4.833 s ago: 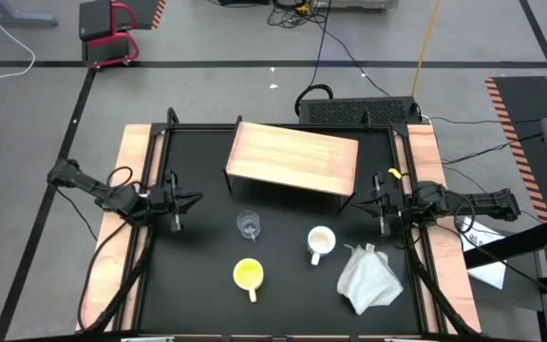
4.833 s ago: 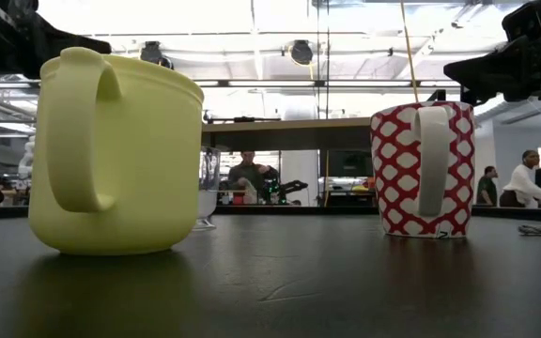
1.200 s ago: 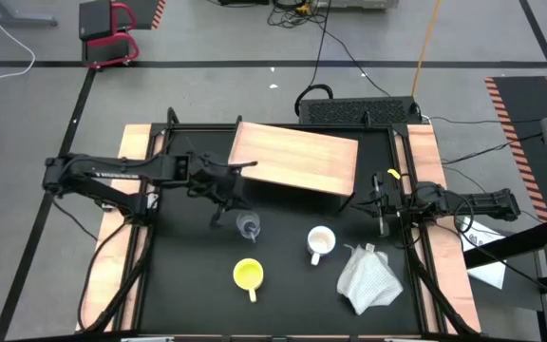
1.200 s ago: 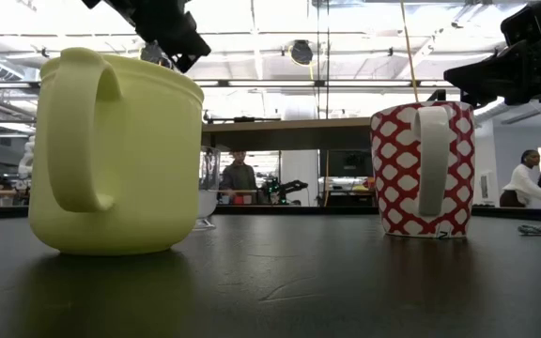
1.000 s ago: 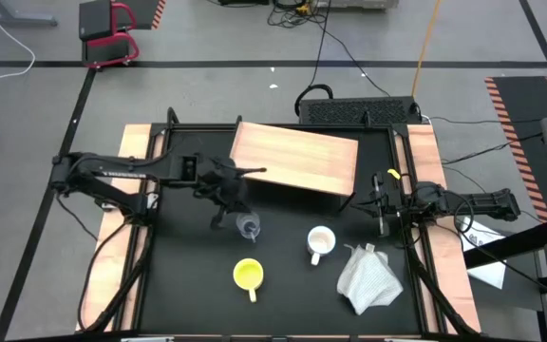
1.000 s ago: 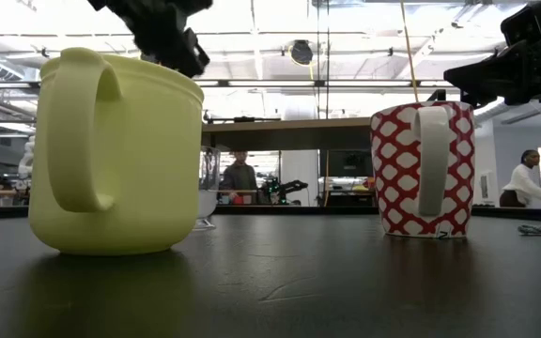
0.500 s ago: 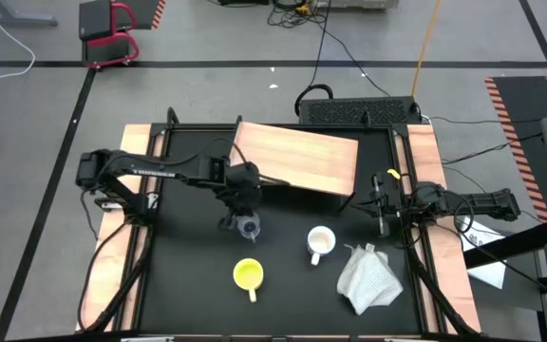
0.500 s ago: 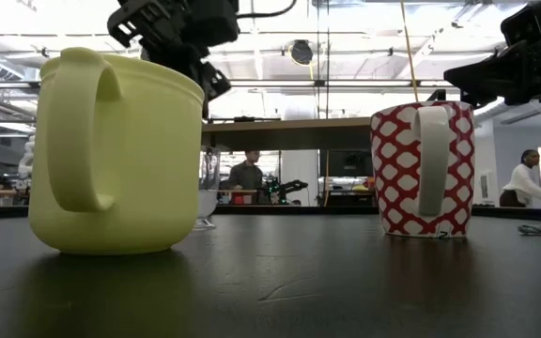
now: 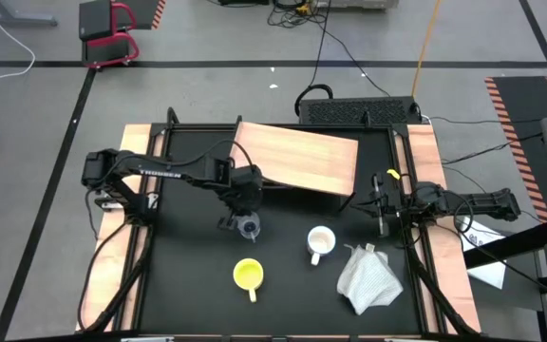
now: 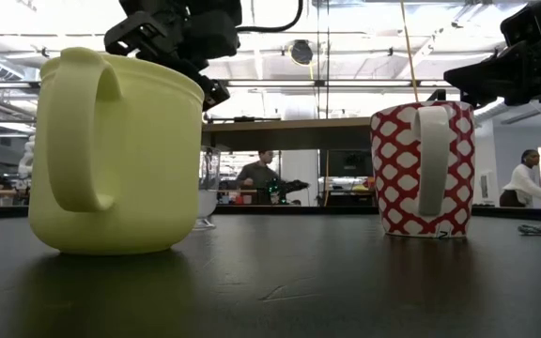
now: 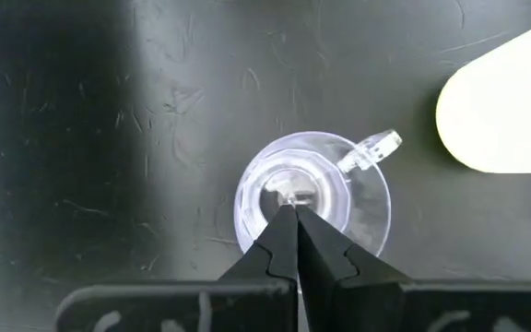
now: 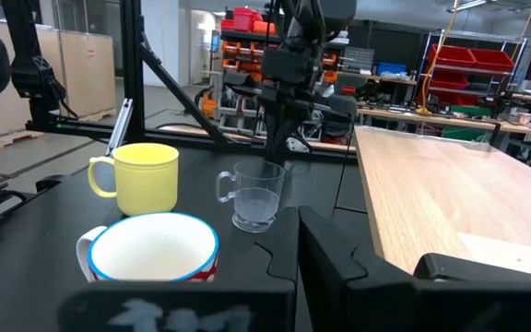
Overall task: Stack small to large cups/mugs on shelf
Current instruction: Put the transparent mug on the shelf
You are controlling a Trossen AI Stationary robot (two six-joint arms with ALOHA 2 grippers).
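A small clear glass cup (image 9: 248, 228) stands upright on the black table, just in front of the wooden shelf (image 9: 297, 157). My left gripper (image 11: 293, 210) is shut and points straight down over the cup's mouth (image 11: 312, 203); the right wrist view shows it (image 12: 277, 159) right above the cup (image 12: 254, 195). A yellow mug (image 9: 248, 275) stands near the front. A white mug with a red pattern (image 9: 321, 243) stands to its right. My right gripper (image 9: 383, 215) is shut and waits at the table's right edge. My left gripper's shut fingers (image 11: 279, 240) point down from above over the middle of the glass cup's mouth. I cannot tell whether they touch the cup. The cup stands on the table with its handle (image 11: 371, 150) out to one side.
A crumpled white cloth (image 9: 368, 277) lies at the front right, beside the patterned mug. The shelf's near edge is close behind the glass cup. People show in the room beyond the table (image 10: 533, 183).
My left gripper has gone toward the table's right and near edges, from beside the shelf's left corner to over the glass cup, and has come down a little. The cups have not moved.
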